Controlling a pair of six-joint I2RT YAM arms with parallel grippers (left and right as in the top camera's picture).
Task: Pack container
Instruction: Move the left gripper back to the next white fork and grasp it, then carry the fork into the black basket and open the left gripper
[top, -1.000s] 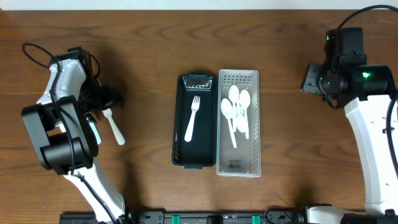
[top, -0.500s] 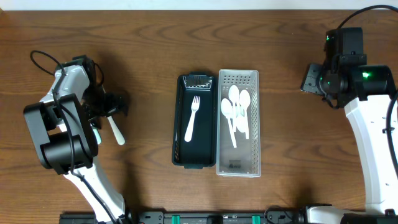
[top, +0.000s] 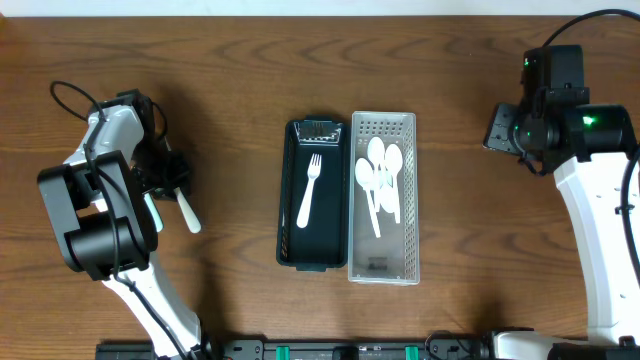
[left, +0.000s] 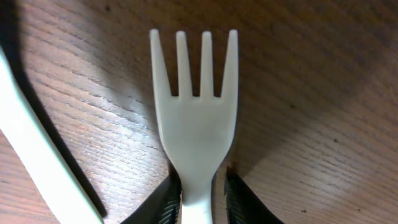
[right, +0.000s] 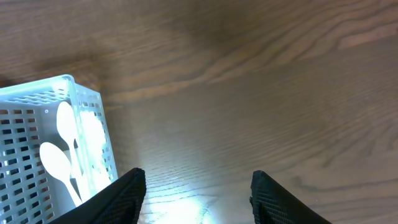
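Fork (left: 196, 134), white plastic, far left on table (top: 240, 90), neck betw. closing left gripper (left: 200, 190) fingers, tines fwd along gripper axis. Black tray (top: 284, 215) well apart toward centre; left arm nearer. Right gripper (right: 196, 186) spread, empty.

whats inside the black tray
One white fork lies lengthwise in the black tray, tines toward the far end. The floor right under it is covered.

Robot lab bench, not a home. Left arm (top: 100, 220) and right arm (top: 595, 215) flank a wood desk (top: 480, 250). Mounting rail (top: 350, 351) on its front edge.
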